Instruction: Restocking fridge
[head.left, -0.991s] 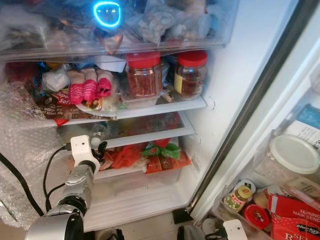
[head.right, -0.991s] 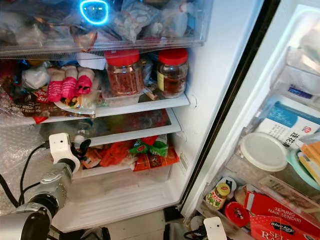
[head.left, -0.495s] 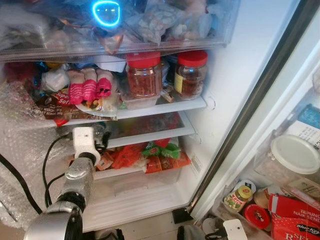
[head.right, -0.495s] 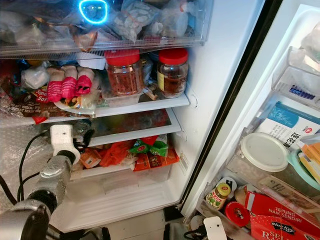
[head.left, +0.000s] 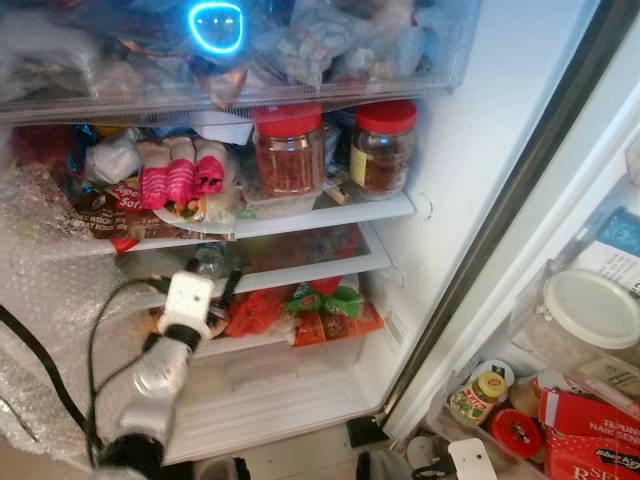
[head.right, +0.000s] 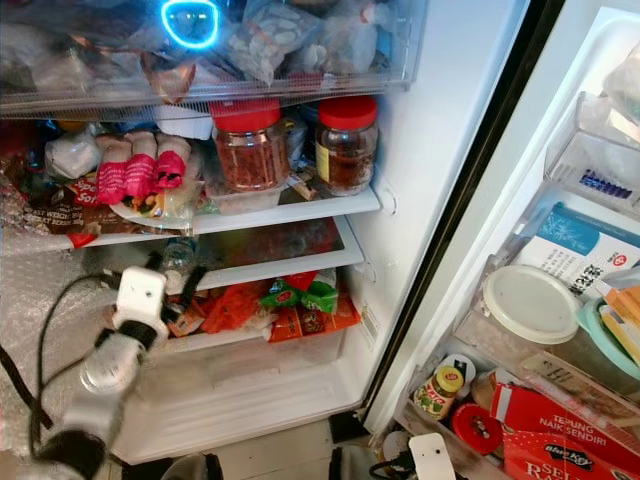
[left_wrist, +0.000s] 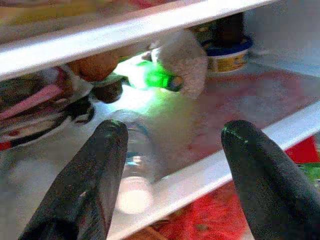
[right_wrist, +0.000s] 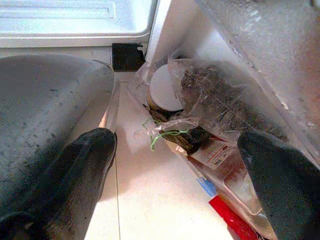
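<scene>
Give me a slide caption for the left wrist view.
Left tool, open, reaches toward a clear bottle lying on the fridge's glass shelf.

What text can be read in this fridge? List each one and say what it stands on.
"Blue Key": logo on the red box in the door bin; the white print around it is too small to read.
White and blue carton in the door: printed characters, too blurred to read.
Brown packet on the left of the shelf: white lettering, blurred.
Small yellow-lidded jar in the door: label too small to read.
</scene>
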